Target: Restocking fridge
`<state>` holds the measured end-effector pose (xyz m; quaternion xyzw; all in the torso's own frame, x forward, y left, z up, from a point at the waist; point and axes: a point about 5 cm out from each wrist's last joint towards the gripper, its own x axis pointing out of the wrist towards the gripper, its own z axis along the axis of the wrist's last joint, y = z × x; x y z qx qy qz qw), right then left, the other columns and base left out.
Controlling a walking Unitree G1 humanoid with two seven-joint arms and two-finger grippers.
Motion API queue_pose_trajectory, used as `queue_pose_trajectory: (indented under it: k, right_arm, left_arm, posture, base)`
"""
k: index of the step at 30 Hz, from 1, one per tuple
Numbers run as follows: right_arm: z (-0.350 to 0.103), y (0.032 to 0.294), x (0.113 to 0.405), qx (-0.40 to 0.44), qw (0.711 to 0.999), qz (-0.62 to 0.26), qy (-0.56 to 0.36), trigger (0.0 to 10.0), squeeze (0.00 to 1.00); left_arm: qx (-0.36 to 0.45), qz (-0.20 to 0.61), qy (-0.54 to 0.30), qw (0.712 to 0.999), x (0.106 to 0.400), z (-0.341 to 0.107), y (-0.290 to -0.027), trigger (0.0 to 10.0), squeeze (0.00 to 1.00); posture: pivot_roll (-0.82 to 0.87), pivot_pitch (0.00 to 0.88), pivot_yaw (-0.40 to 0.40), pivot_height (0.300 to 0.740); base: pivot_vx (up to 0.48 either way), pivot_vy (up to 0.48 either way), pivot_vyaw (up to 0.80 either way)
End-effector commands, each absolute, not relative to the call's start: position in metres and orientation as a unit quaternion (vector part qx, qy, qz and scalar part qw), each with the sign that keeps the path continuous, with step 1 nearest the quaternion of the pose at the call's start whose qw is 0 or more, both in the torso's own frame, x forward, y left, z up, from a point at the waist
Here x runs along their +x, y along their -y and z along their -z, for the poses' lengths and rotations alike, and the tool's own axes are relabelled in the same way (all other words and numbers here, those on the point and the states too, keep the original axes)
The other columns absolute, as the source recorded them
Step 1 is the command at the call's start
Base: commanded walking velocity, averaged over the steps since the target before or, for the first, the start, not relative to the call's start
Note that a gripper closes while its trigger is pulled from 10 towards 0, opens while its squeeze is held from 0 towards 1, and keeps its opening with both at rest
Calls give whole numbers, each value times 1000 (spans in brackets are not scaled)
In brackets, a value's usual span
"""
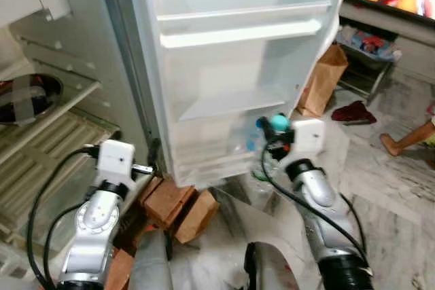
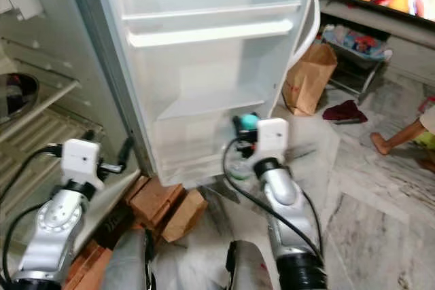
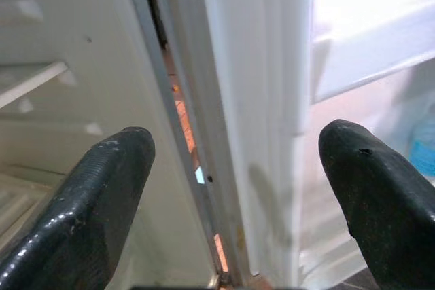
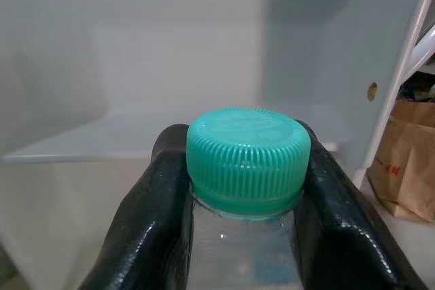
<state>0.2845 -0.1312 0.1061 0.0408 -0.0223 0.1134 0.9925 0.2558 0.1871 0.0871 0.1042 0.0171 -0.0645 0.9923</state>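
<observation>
The right tool (image 1: pixel 266 132) is clamped on the neck of a clear plastic bottle with a teal ribbed cap (image 4: pixel 248 152), holding it upright at the white fridge door's lowest shelf (image 1: pixel 204 161) for stocking, while the left tool (image 1: pixel 151 162), fingers apart, waits at the door's hinge edge.

- Bottle (image 4: pixel 245 188) held in right hand (image 4: pixel 245 168), before fridge door's (image 1: pixel 238 66) lower shelf.
- Paper bag (image 1: pixel 323 79) on floor, right of door.
- Bricks (image 1: pixel 177 205) below door.
</observation>
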Motion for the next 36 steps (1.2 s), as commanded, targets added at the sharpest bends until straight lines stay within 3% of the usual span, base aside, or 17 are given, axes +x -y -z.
queue_pose_trajectory:
  k: [1, 6, 18, 36]
  right_arm:
    - [-113, 126, 286, 44, 990, -127, 37, 10000, 0]
    - [-113, 125, 287, 46, 990, -131, 38, 10000, 0]
    - [-115, 122, 285, 36, 988, -145, 45, 10000, 0]
    - [-115, 123, 286, 38, 988, -140, 48, 10000, 0]
  left_arm:
    - [110, 54, -20, 992, 255, -88, -192, 10000, 0]
    - [118, 58, -14, 991, 254, -89, -192, 10000, 0]
    - [112, 56, -17, 992, 255, -88, -191, 10000, 0]
    - [108, 50, -20, 993, 255, -88, -191, 10000, 0]
  posture:
    - [60, 29, -82, 631]
    - [61, 30, -83, 631]
    - [58, 31, -83, 631]
    - [61, 33, -85, 631]
  base:
    - [0, 0, 0]
    - [48, 0, 0]
    - [435, 0, 34]
    - [0, 0, 173]
